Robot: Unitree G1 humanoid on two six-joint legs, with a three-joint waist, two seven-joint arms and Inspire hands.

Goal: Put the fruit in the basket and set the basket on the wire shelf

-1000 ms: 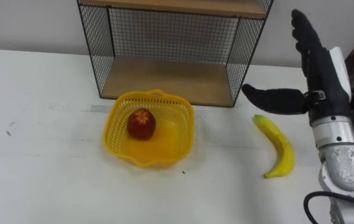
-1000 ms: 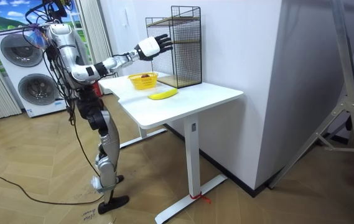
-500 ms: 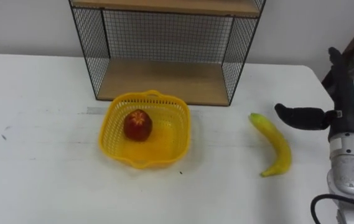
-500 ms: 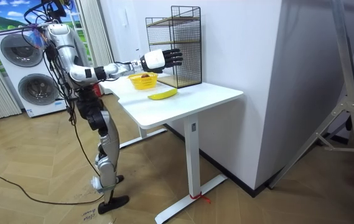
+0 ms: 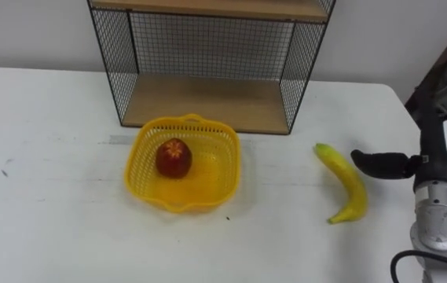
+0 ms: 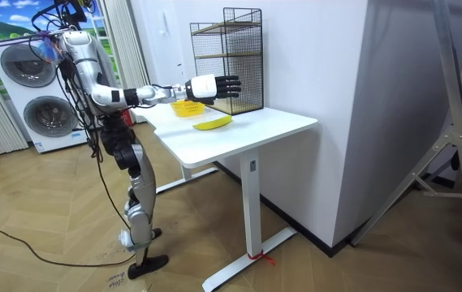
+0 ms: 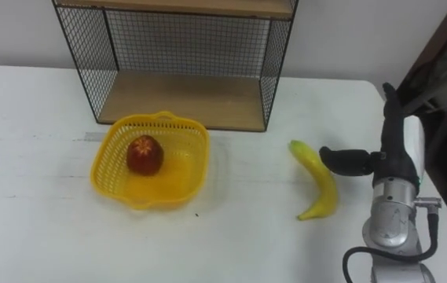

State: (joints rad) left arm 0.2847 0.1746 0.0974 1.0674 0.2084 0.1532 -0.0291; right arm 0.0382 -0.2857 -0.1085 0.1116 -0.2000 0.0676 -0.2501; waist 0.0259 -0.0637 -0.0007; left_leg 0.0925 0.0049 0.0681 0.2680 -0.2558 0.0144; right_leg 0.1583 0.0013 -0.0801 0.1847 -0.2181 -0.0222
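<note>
On the white table (image 5: pixel 50 204), the left eye view shows a red apple (image 5: pixel 174 157) inside the yellow basket (image 5: pixel 227 177), which stands before the wire shelf (image 5: pixel 207 102). A banana (image 5: pixel 347 182) lies apart on the basket's right. Beside it is the right hand (image 5: pixel 434 157), fingers straight, holding nothing. Room view: the robot stands at the table's long side, right arm stretched over it. Right eye view: thumb near the banana, not touching.
</note>
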